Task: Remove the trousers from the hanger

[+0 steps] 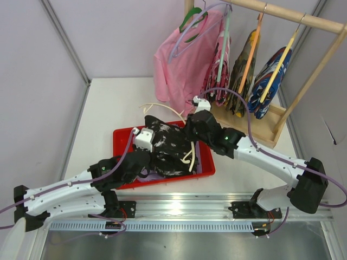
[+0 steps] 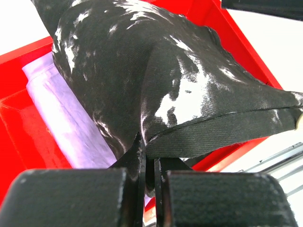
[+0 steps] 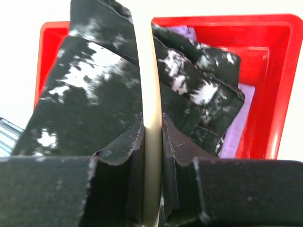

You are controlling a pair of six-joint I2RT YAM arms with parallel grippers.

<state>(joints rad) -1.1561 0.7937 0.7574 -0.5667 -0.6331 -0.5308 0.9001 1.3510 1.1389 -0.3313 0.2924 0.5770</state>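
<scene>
A: Report the black trousers (image 1: 165, 146).

B: Black cloth with white speckles and blotches. Crumpled in a raised heap in the red tray (image 1: 122, 135), part spilling over the far rim. One folded hem edge is pinched in the left gripper (image 2: 149, 156).

A: Hanger (image 3: 152, 94)?

B: Cream-coloured. Its bar passes over the top of the black cloth. The right gripper (image 3: 152, 137) is clamped on the bar.

A: Lavender trousers (image 2: 57, 109)?

B: Plain pale lavender. They lie flat on the tray floor, underneath the black pair, with only the edges showing.
</scene>
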